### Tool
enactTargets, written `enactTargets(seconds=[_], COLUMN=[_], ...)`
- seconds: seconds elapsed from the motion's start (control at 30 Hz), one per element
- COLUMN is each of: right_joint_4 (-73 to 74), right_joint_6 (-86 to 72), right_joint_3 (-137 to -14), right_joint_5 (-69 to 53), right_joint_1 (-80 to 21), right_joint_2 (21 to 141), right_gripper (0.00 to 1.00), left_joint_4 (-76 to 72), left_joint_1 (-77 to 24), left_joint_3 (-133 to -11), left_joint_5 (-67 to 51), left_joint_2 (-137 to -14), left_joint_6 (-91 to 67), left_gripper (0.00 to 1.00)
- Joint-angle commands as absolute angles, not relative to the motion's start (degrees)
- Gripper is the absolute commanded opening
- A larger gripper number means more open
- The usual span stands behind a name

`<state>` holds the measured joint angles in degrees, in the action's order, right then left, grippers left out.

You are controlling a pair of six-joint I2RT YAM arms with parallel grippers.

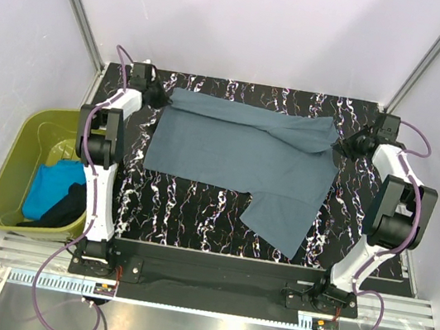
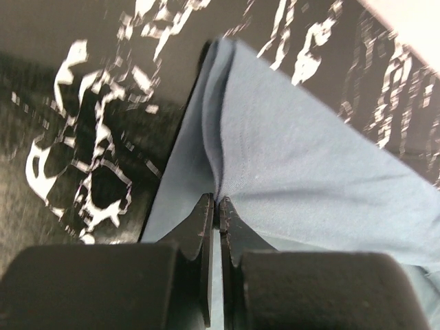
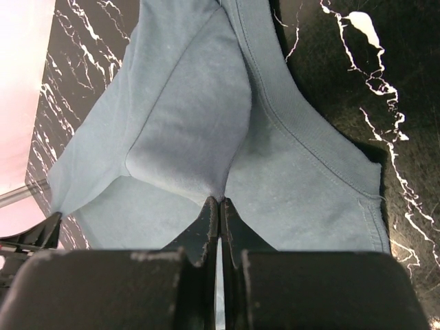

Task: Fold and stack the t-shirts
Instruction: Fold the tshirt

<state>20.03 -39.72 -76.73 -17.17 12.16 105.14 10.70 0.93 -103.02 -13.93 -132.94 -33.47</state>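
The slate grey-blue t-shirt [image 1: 243, 152] lies spread across the black marbled table [image 1: 188, 206], one sleeve hanging toward the front. My left gripper [image 1: 166, 99] is shut on its far left corner; the left wrist view shows the cloth [image 2: 289, 158] pinched at the fingertips [image 2: 218, 201]. My right gripper [image 1: 342, 144] is shut on the far right corner, with the cloth [image 3: 192, 117] bunched at the tips [image 3: 219, 200]. The turquoise t-shirt [image 1: 51, 184] and the black t-shirt [image 1: 66, 209] lie in the tub.
The olive-green tub [image 1: 25, 151] stands off the table's left edge beside the left arm. White walls with metal posts close the back and sides. A metal rail runs along the near edge.
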Motion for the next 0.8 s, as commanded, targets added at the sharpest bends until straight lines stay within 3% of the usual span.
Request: enactTargets(seconds=[0.0,0.63,0.77], right_joint_4=[20.83,21.18,21.18], right_joint_6=[-39.81,-40.87,-41.66], right_joint_3=[-75.85,-74.01,-71.64], right_joint_5=[-16.96,-18.02,-18.46], right_joint_1=[12.74,12.66,12.66], right_joint_2=[100.99,101.6,102.13], right_gripper=[0.02,0.03,0.04], left_joint_4=[9.58,15.28,17.32], left_joint_1=[1.67,2.37,2.29], left_joint_3=[-101.17,-102.3,-102.13], left_joint_5=[-12.75,-9.67,-8.52], left_joint_2=[-129.03,-130.6,-129.29], left_joint_6=[-32.69,-34.28,-34.02], left_gripper=[0.03,0.07,0.17])
